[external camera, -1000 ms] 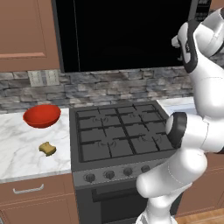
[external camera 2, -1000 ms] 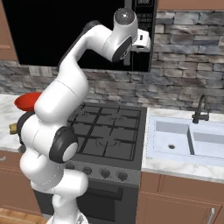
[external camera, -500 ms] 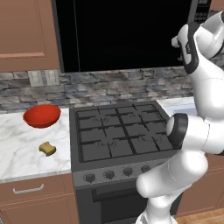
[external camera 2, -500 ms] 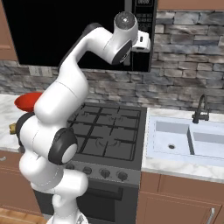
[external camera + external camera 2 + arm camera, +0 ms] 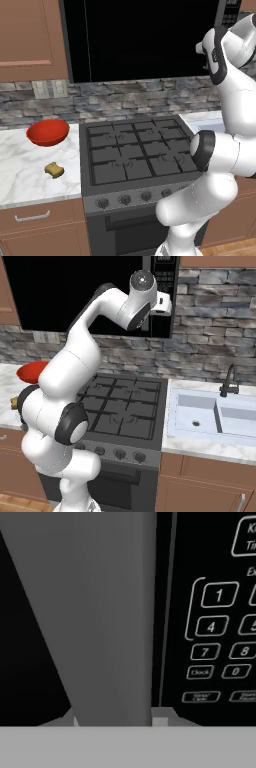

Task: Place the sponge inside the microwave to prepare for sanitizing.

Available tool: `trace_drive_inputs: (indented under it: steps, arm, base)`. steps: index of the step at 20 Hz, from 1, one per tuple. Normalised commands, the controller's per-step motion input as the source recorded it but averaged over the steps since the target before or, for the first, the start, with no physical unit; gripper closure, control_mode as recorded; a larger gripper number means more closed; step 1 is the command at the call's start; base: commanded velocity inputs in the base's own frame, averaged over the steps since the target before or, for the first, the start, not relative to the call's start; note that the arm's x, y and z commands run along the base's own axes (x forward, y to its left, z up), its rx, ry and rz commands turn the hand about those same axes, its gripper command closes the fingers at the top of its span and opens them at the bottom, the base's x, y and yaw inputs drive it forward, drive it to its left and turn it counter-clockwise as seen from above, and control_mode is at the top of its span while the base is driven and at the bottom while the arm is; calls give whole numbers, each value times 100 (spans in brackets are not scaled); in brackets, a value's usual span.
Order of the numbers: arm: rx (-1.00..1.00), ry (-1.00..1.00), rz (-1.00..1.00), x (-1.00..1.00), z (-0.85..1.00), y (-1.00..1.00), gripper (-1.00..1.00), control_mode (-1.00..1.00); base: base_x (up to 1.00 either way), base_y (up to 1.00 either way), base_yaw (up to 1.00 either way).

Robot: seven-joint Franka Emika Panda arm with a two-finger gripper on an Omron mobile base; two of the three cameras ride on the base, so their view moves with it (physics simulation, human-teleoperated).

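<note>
Gripper: the two-finger gripper (image 5: 114,721) at the end of the white arm is raised to the right side of the microwave front; its jaws are closed on the upright grey door handle bar (image 5: 107,612), which runs between the pale finger pads (image 5: 161,716) at the bottom of the hand view.
Microwave: the large black box microwave (image 5: 145,37) is mounted above the stove with its dark door shut; the white-outlined number keypad strip (image 5: 220,617) lies just to the right of the handle.
Sponge: the small yellow-tan sponge block with a brownish side (image 5: 54,170) lies flat on the white marbled counter (image 5: 30,175) left of the stove, well apart from the gripper and from the microwave.
Bowl: the round red bowl (image 5: 48,132) sits on the same counter behind the sponge, near the stone backsplash, not touching the sponge.
Stove: the black gas stove with grated burners (image 5: 135,155) stands directly below the microwave; nothing rests on its grates.
Sink: a pale two-basin sink with a dark faucet (image 5: 215,413) is set in the counter right of the stove.
</note>
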Motion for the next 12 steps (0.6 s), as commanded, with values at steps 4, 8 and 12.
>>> trace_drive_inputs:
  steps: [4, 8, 12]
  arm:
    - [0, 0, 0, -17, 0, 0, 100, -100]
    - [0, -3, 0, -49, 0, 0, 100, -100]
    - [-4, -10, -3, -75, 0, 0, 100, -100]
  base:
    - [0, 0, 0]
    - [0, 0, 0]
    - [0, 0, 0]
